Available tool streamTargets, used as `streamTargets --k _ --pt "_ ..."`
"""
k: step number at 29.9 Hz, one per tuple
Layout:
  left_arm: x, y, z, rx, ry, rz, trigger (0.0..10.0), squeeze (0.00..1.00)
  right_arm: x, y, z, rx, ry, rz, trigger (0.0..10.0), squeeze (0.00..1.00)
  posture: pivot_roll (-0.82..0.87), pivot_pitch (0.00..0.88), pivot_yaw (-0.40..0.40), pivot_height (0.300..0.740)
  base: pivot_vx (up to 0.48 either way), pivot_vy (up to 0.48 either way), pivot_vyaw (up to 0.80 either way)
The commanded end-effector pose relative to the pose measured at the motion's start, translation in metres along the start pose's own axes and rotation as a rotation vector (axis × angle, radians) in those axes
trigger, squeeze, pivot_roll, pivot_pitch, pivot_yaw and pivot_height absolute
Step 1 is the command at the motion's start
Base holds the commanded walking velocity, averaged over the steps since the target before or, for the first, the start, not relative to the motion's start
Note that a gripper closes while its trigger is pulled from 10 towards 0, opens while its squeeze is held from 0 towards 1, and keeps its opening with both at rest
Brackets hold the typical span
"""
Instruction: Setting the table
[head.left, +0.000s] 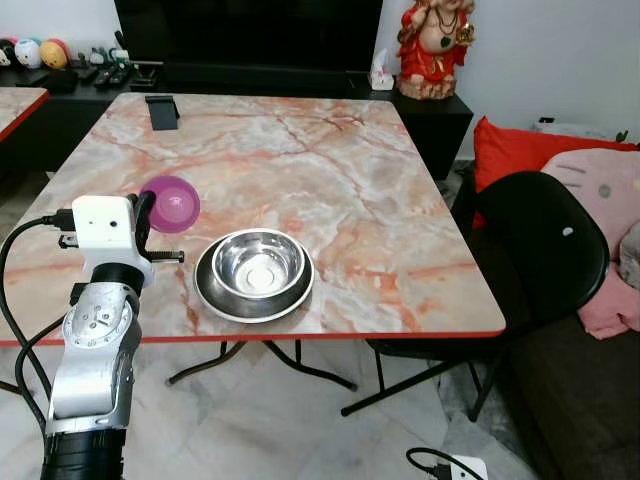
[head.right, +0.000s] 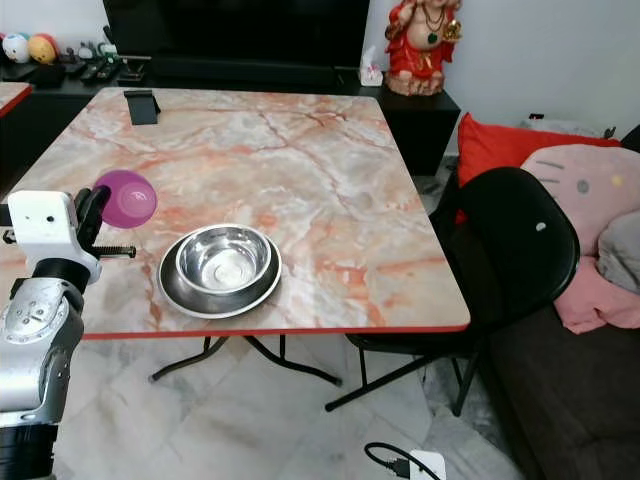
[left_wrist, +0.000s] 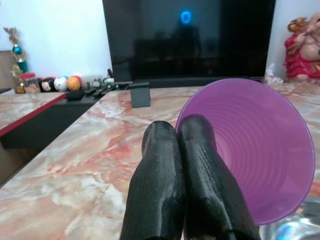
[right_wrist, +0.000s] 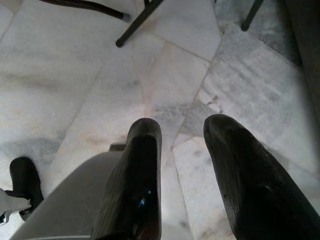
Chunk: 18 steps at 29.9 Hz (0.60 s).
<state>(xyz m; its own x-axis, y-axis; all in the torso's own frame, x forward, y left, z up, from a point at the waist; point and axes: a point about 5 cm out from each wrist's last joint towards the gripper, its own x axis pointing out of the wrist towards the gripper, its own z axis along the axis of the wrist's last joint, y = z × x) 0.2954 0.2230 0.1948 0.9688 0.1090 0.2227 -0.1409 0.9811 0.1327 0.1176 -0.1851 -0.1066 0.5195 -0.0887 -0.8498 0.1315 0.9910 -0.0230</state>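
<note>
Left gripper (left_wrist: 180, 165) pinches purple cup (left_wrist: 260, 150) rim, beside steel bowl (head.left: 258, 265); we should upright it, lower gently onto table (head.left: 400, 200). Right gripper (right_wrist: 195, 150) idle, fingers apart.

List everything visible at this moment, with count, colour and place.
Table: one, orange-veined marble, centre.
Steel bowl: one, silver, on steel plate, near table edge.
Cup: one, purple, held tilted, left of the bowl.
Phone stand: one, black, far table side.
Chair: one, black, right of table.
Statue: one, red, on cabinet.
Cushion: one, red, right.
Left hand: shut on cup rim.
Right hand: open, over floor.
</note>
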Motion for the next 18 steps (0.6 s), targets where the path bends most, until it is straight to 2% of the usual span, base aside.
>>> streamTargets --k 1,11,18 --pt "0.0023 0.0000 0.0033 -0.009 -0.006 0.013 10.0 0.00 0.0008 -0.0016 0.0029 -0.011 -0.004 0.000 10.0 0.00 0.04 0.000 -0.085 0.740 0.360 0.000 0.61" --pt "0.0049 -0.0008 0.0054 -0.013 -0.013 0.011 10.0 0.00 0.0007 -0.0016 0.0028 0.008 -0.005 -0.004 10.0 0.00 0.04 0.000 -0.085 0.740 0.348 0.000 0.06" --pt "0.0114 0.0021 0.0075 -0.078 0.018 -0.003 10.0 0.00 0.0009 -0.0011 0.0031 0.011 -0.004 -0.004 10.0 0.00 0.04 0.000 -0.085 0.740 0.000 0.000 0.00"
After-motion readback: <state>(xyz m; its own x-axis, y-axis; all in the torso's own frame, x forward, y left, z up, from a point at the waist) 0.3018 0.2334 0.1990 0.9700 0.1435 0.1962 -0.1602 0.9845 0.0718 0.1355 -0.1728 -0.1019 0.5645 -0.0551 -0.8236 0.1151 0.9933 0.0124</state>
